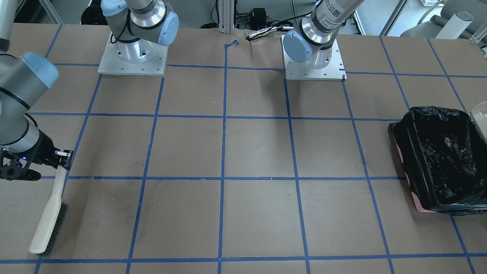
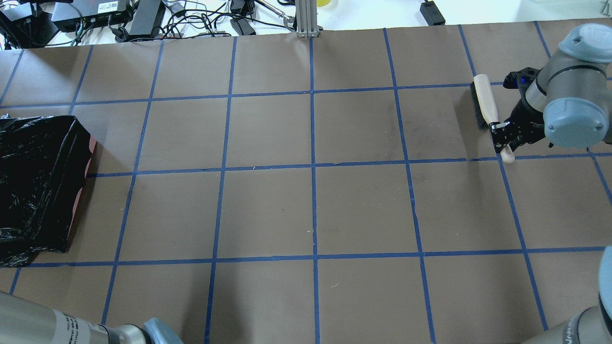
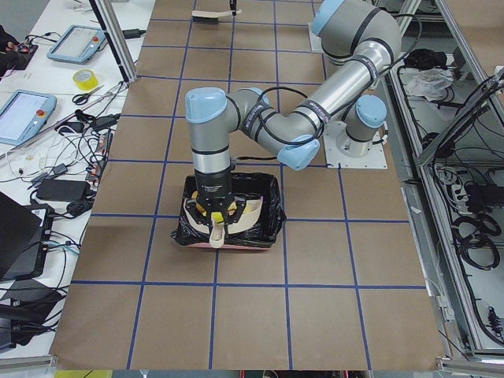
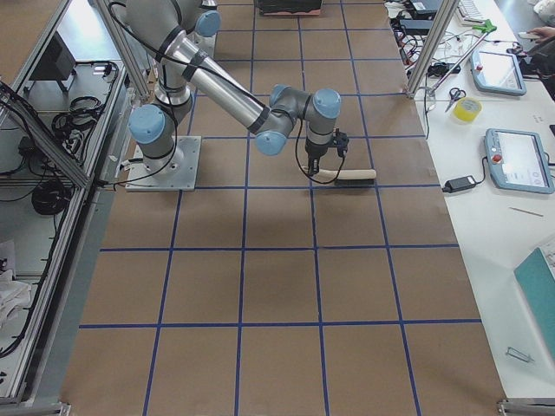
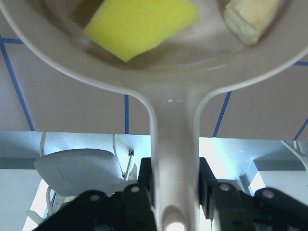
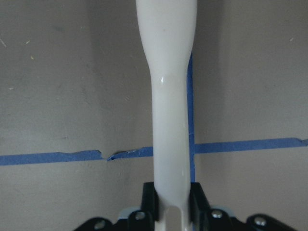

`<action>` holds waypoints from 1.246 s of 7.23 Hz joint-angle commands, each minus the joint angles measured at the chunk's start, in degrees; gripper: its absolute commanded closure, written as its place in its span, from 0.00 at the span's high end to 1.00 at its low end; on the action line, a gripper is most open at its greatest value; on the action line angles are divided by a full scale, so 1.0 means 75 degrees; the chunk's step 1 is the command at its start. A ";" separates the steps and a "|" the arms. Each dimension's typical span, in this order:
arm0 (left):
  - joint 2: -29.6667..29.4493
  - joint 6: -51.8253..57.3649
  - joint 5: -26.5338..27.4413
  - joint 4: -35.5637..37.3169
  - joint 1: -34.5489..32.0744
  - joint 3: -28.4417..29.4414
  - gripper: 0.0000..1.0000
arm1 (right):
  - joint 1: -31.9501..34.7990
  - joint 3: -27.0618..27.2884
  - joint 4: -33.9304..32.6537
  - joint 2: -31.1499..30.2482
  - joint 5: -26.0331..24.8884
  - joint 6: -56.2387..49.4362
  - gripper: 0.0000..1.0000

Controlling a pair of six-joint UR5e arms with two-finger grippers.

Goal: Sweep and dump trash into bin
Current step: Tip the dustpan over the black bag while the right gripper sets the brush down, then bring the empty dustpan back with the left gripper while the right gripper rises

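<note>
My left gripper (image 5: 175,192) is shut on the handle of the beige dustpan (image 5: 173,120) and holds it over the bin (image 3: 272,211), a pink-based box with a black bag (image 1: 409,152), also in the overhead view (image 2: 43,157). In the pan lie the yellow sponge-like wedge (image 5: 142,24) and the pale cream piece (image 5: 250,19). The golden-brown lump is in the pan too, partly behind the gripper. My right gripper (image 2: 502,138) is shut on the handle of a cream brush (image 2: 484,102) with dark bristles. The brush lies on the table at the far right (image 1: 47,220).
The brown table (image 2: 311,210) carries a grid of blue tape. The two arm bases (image 1: 133,57) stand on metal plates at the robot's edge. Cables and power boxes (image 2: 143,19) lie beyond the far edge. The dustpan's rim (image 1: 480,114) shows by the bin.
</note>
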 commanded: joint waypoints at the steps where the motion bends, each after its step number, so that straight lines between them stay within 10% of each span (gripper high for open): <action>1: -0.0119 0.1420 0.0656 0.2339 -0.0346 -0.0641 0.00 | 0.0000 0.0000 0.0004 0.0013 0.0009 -0.0028 0.33; 2: -0.0073 0.1563 0.0774 0.2417 -0.0393 -0.0702 0.00 | 0.0000 -0.0012 0.0004 0.0001 0.0009 -0.0028 0.43; 3: -0.0038 0.1623 0.0810 0.2418 -0.0487 -0.0691 0.00 | 0.0000 -0.0058 -0.0020 -0.0010 0.0020 -0.0028 0.86; 4: 0.0032 0.1774 0.1019 0.2394 -0.0650 -0.0680 0.00 | 0.0012 -0.0117 -0.0020 -0.0069 0.0009 -0.0028 0.99; 7: 0.0301 0.2033 0.0359 0.1651 -0.0979 -0.0633 0.00 | 0.0012 -0.0188 -0.0008 -0.0640 -0.0073 -0.0028 1.00; 9: 0.0560 0.2033 -0.0719 -0.1262 -0.1330 0.0205 0.00 | 0.0023 -0.0292 0.0469 -0.1308 -0.0074 -0.0063 1.00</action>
